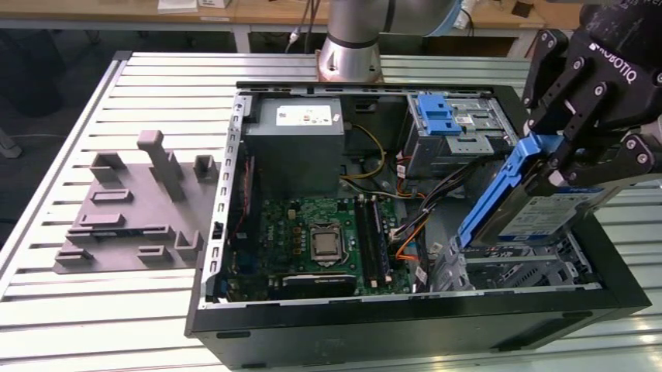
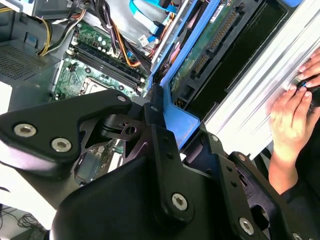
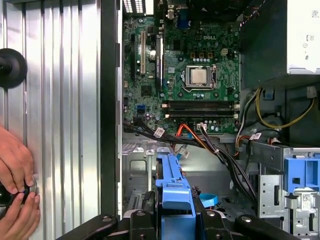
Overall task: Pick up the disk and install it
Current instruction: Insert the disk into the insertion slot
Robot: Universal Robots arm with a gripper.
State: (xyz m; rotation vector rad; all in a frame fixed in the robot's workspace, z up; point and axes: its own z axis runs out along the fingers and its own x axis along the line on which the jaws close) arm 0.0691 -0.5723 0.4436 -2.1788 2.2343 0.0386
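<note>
Surface: slatted metal table (image 1: 104, 325), pale grey.
On it, main item: open black computer case (image 1: 414, 329), lying on its side.
Exterior view's left of case: grey moulded fixture plate (image 1: 129, 209), flat, just beside it.
Far side of case: arm base (image 1: 349, 58).
Beside case, first wrist view: a person's hands (image 3: 15, 170) on the slats; black round knob (image 3: 11, 67) near them.

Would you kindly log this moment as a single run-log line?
end effector: shut on disk | disk: tilted, lower end at cage inside case | person's hands: on table beside case
</note>
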